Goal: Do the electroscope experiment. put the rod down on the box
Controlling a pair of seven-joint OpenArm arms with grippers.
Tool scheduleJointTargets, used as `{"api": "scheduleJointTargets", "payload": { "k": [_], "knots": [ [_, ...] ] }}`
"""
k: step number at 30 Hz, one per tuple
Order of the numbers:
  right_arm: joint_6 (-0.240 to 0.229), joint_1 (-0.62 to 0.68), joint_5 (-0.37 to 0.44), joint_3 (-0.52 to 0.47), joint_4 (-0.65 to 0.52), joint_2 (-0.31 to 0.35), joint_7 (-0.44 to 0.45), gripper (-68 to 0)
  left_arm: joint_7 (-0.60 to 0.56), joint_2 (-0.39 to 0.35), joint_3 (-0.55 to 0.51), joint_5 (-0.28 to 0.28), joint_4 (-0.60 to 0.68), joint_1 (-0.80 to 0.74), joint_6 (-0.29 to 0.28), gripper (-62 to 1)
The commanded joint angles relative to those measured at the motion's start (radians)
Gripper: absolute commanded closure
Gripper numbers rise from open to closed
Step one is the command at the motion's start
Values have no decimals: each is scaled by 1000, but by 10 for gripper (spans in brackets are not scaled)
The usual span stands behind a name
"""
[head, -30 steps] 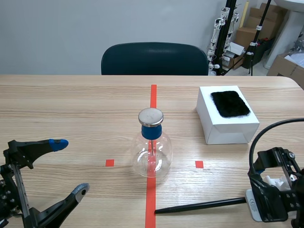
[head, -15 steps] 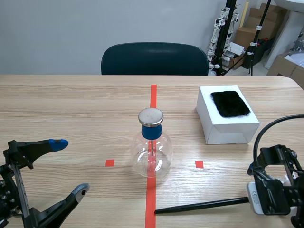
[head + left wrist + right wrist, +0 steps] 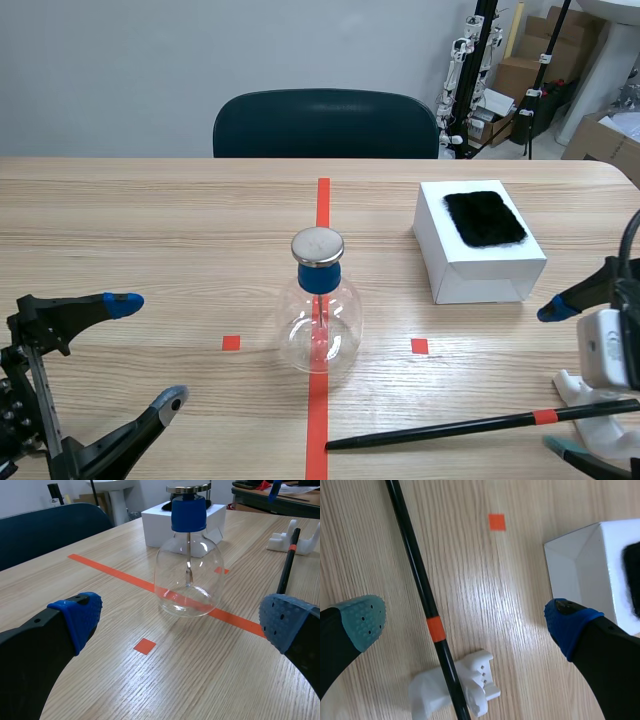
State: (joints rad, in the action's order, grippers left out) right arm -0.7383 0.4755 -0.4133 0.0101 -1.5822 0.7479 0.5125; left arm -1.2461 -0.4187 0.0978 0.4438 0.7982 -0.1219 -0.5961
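the black rod (image 3: 440, 430) lies on the table at the scene's lower right, its orange-banded end resting in a white holder (image 3: 578, 384). the right gripper (image 3: 560, 381) is spread wide around it and grips nothing. the left gripper (image 3: 150, 350), lower left, is also spread wide. the white box (image 3: 470, 275) stands right of centre and the electroscope (image 3: 319, 320) at centre.

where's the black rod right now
In the scene view the black rod lies at the near right, in front of the flask, its right end resting on a white holder beneath the open right end effector.
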Motion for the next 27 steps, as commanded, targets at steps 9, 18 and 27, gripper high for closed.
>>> {"api": "scheduleJointTargets", "payload": {
  "k": [9, 18, 27],
  "knots": [
    [-7, 18, 111, -58, -9, 8, 97, -679, -14, -6, -6, -13, 11, 3, 2, -623],
    [-7, 18, 111, -58, -9, 8, 100, -679, -14, -6, -6, -13, 11, 3, 2, -623],
    [-7, 18, 111, -58, -9, 8, 100, -679, -14, -6, -6, -13, 11, 3, 2, -623]
  ]
}}
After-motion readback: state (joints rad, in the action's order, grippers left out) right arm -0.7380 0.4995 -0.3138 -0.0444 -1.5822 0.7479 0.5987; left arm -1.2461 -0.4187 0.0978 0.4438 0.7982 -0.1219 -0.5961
